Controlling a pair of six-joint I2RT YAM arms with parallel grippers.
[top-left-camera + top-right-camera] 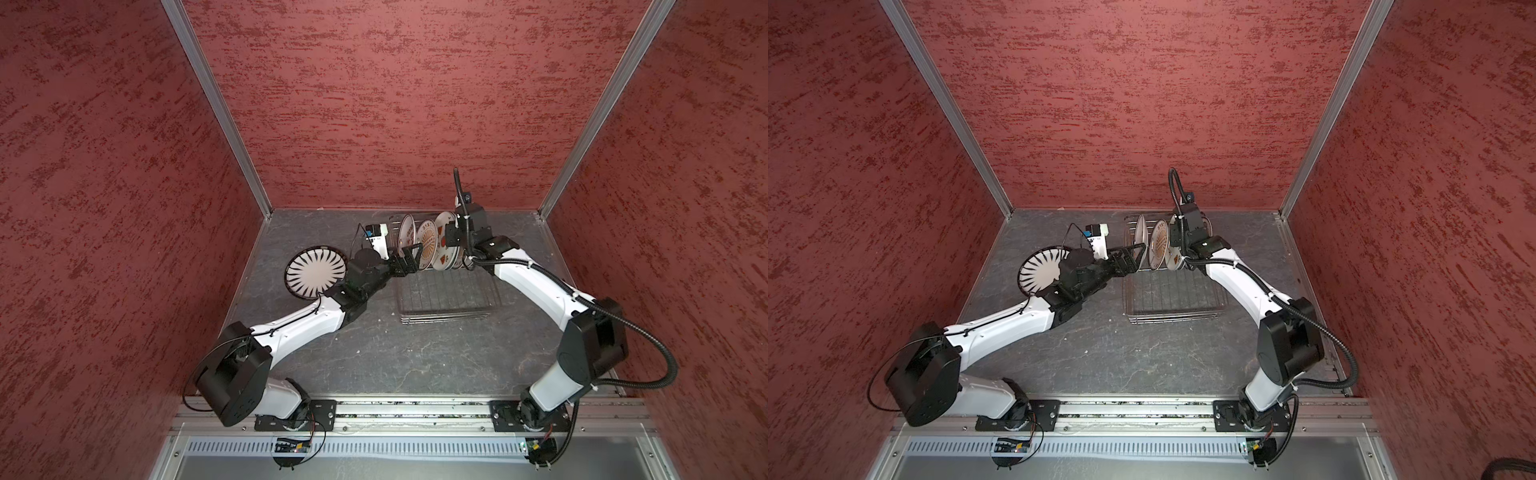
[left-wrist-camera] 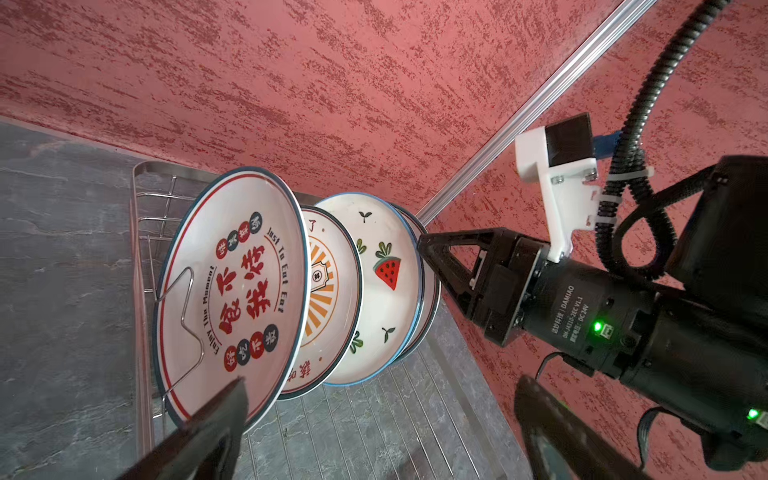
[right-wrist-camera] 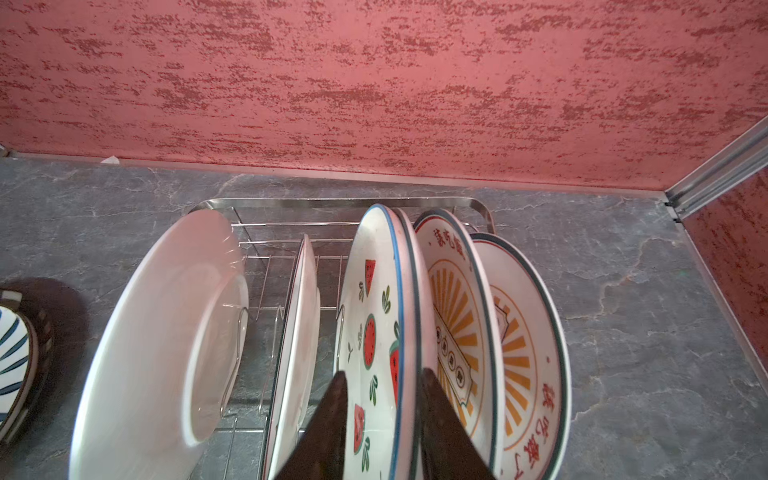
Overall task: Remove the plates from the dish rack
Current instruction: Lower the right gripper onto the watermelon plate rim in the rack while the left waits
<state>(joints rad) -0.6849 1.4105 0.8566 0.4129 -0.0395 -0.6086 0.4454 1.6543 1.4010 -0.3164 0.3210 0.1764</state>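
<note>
**Step in hand, as I judged it:** taking the next plate. The rack (image 3: 332, 203) stood at the far edge of the bench (image 1: 374, 353), right of the middle, with its plates (image 1: 428, 245) on edge in the far half. A striped plate (image 1: 316, 272) lay flat near the left edge.

My right gripper (image 3: 383, 374) straddled the rim of the watermelon plate (image 3: 370, 291), jaws narrow. I could not tell whether they pinched it. My left gripper (image 1: 413, 257) hung spread wide just beside the red-character plate (image 2: 232, 291).

**Next move, I reckoned:** a firm pinch, then a straight lift clear of the prongs (image 3: 266, 282).

**Hidden or unclear:** A second rim (image 3: 417, 332) lay tight behind the watermelon plate, perhaps between the jaws too. In both top views the right arm (image 1: 473, 224) covered the right-end plates, so I made no count.
</note>
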